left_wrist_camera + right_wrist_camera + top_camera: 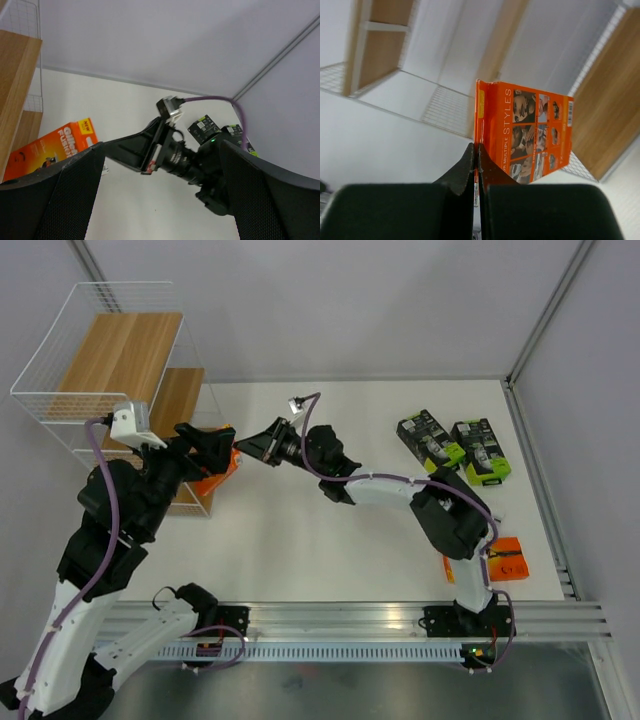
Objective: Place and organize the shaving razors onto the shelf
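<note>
The white wire shelf (120, 355) with wood boards stands at the far left; it also shows in the left wrist view (15, 85) and the right wrist view (612, 95). An orange razor box (222, 472) sits at the shelf's lower front corner. My right gripper (247, 448) is shut on the thin edge of that orange box (530, 130). My left gripper (205, 445) is open and empty just above the box (50, 145), its jaws wide apart (160, 195). The white-blue pack is out of view.
Two black boxes with lime-green tops (430, 438) (480, 450) lie at the back right of the table. A second orange box (505, 560) lies next to the right arm's base. The right arm (200, 160) stretches across the table's middle.
</note>
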Robot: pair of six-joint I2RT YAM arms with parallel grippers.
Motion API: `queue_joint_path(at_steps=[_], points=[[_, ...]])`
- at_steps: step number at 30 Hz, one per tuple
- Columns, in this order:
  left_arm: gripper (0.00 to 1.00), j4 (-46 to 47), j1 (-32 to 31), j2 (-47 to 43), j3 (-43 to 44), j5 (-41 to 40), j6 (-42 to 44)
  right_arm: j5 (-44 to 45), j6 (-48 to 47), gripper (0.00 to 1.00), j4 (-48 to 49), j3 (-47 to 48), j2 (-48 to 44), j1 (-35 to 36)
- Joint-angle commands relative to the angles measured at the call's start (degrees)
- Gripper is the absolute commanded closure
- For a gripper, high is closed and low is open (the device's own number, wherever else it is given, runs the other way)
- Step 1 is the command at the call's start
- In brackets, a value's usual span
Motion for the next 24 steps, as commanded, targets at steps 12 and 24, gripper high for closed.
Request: queue_joint_path(at_steps=[12,24], points=[[0.00,0.2,-0.1,-1.5,-1.1,-2.4,2.1,6.9,10.9,1.00,13.0,6.2,20.8,5.0],[0.00,0.1,0.0,-0.8,-2.4,-1.5,0.4,8.5,21.3,1.00,1.1,7.1,17.6,1.8]])
